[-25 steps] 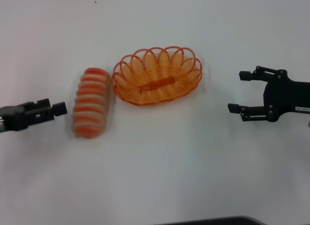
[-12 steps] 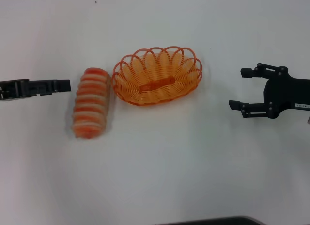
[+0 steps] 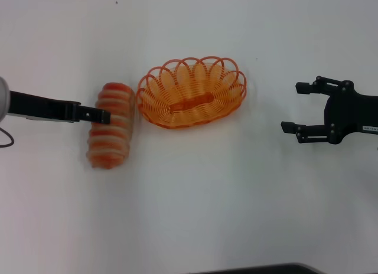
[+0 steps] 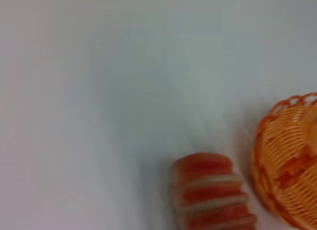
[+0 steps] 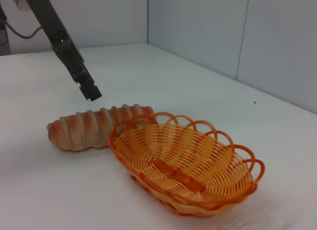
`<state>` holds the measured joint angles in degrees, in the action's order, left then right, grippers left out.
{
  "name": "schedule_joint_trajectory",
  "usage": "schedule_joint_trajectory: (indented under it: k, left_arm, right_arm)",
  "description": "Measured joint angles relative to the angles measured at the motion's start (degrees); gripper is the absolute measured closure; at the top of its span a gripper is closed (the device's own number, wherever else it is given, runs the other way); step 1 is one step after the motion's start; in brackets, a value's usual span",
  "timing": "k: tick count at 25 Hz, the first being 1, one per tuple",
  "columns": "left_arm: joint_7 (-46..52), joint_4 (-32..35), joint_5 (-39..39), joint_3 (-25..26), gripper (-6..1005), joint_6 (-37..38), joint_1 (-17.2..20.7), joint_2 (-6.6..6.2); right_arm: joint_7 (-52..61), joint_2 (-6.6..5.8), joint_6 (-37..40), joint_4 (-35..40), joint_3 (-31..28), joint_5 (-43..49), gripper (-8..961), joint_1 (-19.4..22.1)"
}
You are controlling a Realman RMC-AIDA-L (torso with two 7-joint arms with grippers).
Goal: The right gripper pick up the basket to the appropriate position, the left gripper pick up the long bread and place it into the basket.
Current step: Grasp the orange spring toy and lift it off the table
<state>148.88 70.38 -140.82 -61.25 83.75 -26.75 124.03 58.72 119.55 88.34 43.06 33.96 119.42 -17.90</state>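
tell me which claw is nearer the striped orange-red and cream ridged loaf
Left. The left claw hangs over the striped orange-red and cream ridged loaf, above it in the right wrist view. The right claw sits open beyond the orange looped-plastic basket.

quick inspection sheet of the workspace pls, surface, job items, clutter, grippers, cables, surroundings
surface: white table, one small dark speck near the far edge.
job's things: orange basket empty, upright; long bread lying on the table at its left end, close beside the rim.
clutter: nothing seen.
grippers: left gripper above the bread, raised off it in the right wrist view; right gripper open, well to the right of the basket, holding nothing.
cables: dark cable loop at the left arm.
surroundings: pale wall panels behind the table.
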Motion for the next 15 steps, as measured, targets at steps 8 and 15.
schedule_joint_trajectory:
  k: [8, 15]
  left_arm:
    - [8.9, 2.3, -7.1, -10.4, 63, -4.0, -0.6, 0.2]
    - [12.3, 3.8, -11.3, -15.0, 63, -4.8, -1.1, 0.39]
  right_arm:
    - [0.0, -0.02, 0.4, 0.7, 0.0, 0.0, 26, 0.3]
    - [0.4, 0.05, 0.6, 1.6, 0.0, 0.0, 26, 0.4]
